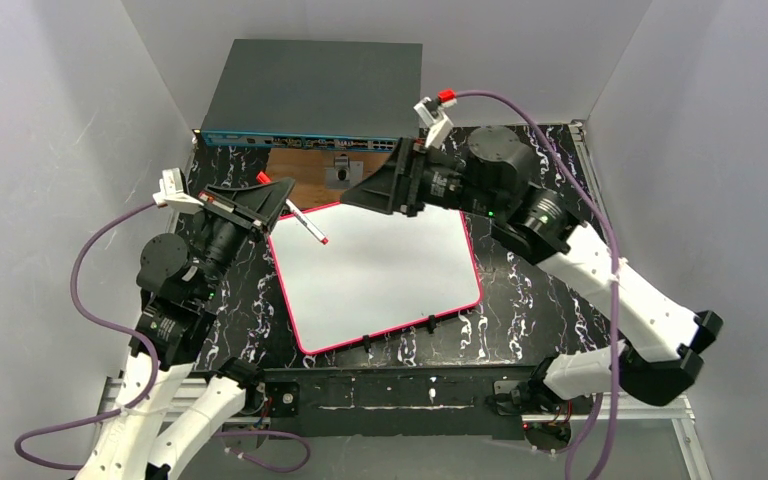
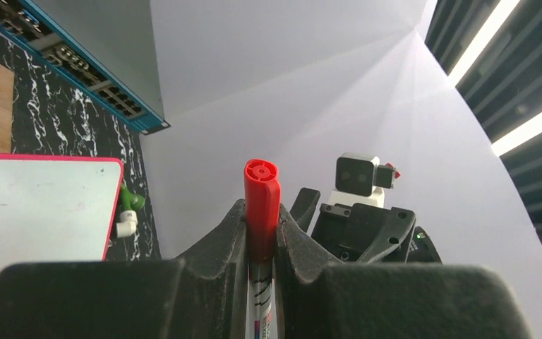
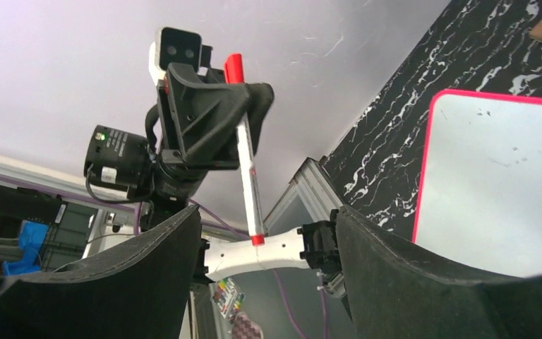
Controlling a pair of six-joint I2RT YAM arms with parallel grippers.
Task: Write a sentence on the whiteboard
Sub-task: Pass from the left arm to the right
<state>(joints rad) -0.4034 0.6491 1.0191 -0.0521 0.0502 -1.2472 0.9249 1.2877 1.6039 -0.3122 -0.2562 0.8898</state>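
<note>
The left jaws were clenched on a marker (image 2: 262, 205), its red cap standing up out of them. In the left wrist view the black fingers (image 2: 113, 296) filled the bottom of the frame and hid most of the barrel. The marker's tip reached from those jaws toward the right jaws, over the far left corner of the whiteboard (image 1: 380, 270); whether it touched could not be told. The right jaws stood spread wide with nothing between them, their fingers (image 3: 423, 282) cut off by the frame's lower edge. The whiteboard lay flat below and between the two pairs of jaws, pink-red rim all round, small black clips (image 1: 430, 323) on its near side. A few faint specks on the white were too small to read. The surface (image 1: 530, 290) was black with white marble veins, closed in by plain pale walls (image 1: 50, 100). Beyond the jaws lay a brown wooden board (image 1: 310, 165), partly hidden behind them, then a grey network switch (image 1: 310, 90) against the back wall. A small green and white piece (image 2: 128, 212) beside the whiteboard's corner, left of the left jaws in their own view, was hard to identify.
</note>
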